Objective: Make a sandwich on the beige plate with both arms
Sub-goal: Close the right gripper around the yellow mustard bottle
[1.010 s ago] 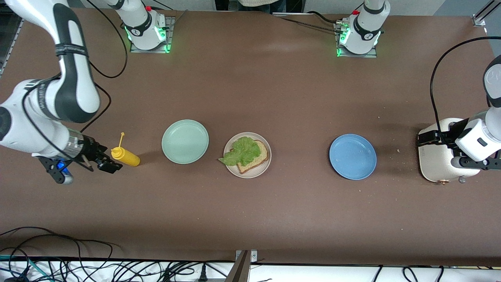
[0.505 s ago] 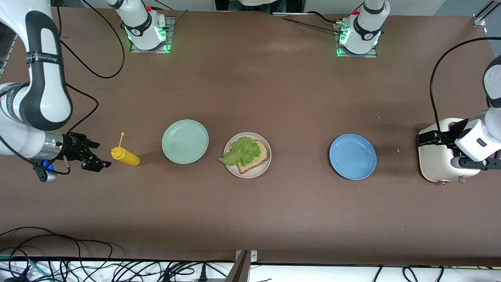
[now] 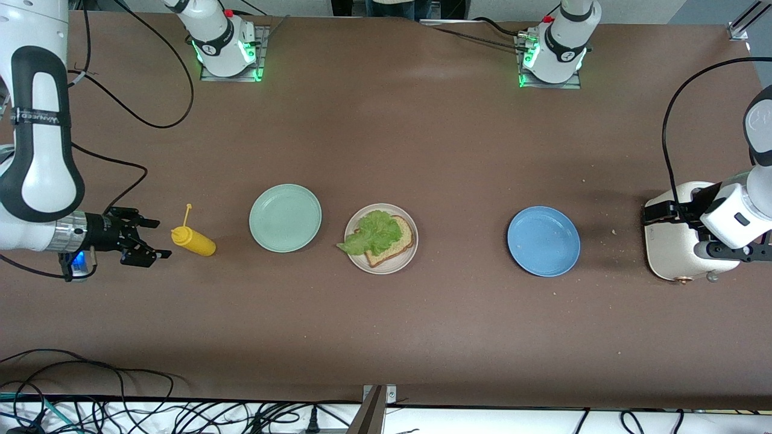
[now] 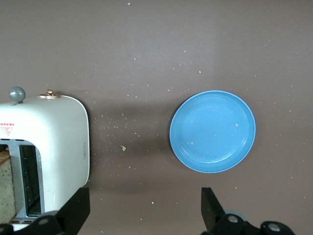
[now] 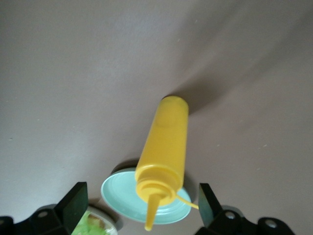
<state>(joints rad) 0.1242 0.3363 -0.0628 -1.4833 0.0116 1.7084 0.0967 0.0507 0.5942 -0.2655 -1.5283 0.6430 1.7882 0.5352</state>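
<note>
The beige plate (image 3: 381, 263) sits mid-counter between a mint plate (image 3: 285, 217) and a blue plate (image 3: 543, 241), holding one bread slice (image 3: 395, 244) under lettuce (image 3: 372, 235); the sandwich lacks its top. The right gripper (image 3: 146, 239), fingers spread and empty, hovers beside the upright yellow squeeze bottle (image 3: 193, 240). The left gripper (image 4: 145, 211), also spread and empty, hangs over the toaster (image 3: 675, 241). Only the left wrist view shows bread in the toaster slot (image 4: 7, 185). I reckon gripping the squeeze bottle comes next.

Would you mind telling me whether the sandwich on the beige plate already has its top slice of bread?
Not yet. On the beige plate, the lettuce leaf lies uncovered on a single bread slice; no second slice sits over it.
</note>
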